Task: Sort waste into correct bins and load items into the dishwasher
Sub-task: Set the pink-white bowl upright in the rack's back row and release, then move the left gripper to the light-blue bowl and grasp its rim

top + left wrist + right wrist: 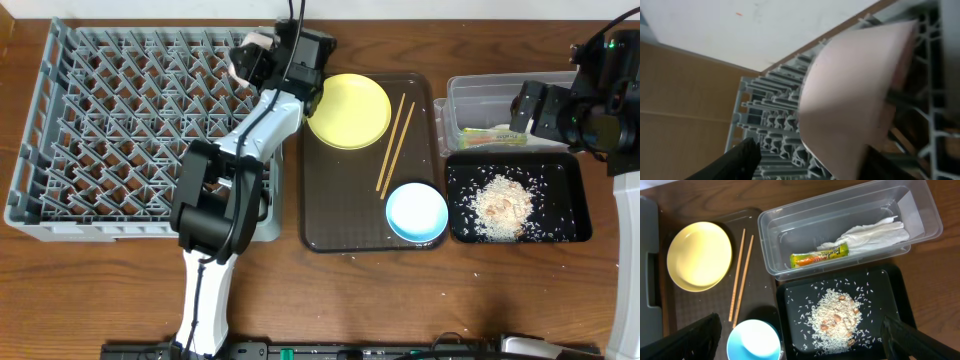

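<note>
The overhead camera looks straight down from high up, taking in the whole table with the brown serving tray at mid-frame. The left wrist camera sits just left of that tray, very close above the grey rack, facing its far edge. The right wrist camera looks down from mid height right of the tray; these 2 downward views share the tray, clear tub and black tray
</note>
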